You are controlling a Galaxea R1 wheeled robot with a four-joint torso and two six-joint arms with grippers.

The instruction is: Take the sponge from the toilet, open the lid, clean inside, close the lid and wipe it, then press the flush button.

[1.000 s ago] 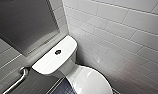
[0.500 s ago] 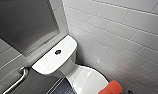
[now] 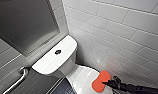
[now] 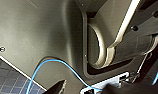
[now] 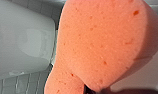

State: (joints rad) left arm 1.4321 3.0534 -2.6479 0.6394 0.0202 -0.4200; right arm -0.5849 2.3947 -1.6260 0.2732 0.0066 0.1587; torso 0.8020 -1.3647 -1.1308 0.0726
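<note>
- A metal grab rail runs along the grey tiled wall to the left of the toilet, low beside the cistern.
- A large grey metal panel is set in the wall above and to the left of the toilet.
- The flush button, dark and round, sits in the middle of the toilet's flat white cistern top.
- Dark tiled floor shows at the toilet's left side, below the cistern.
- The lid lies shut over the toilet's bowl, white and glossy.
- The sponge, orange-red, is over the right-hand part of the toilet's lid; whether it touches the lid cannot be told.
- The right gripper comes in from the toilet's right and is clamped on the sponge's edge.
- White wall tiles rise behind and to the right of the toilet.
- For the left gripper, seen by a blue cable, how far open it is cannot be told.
</note>
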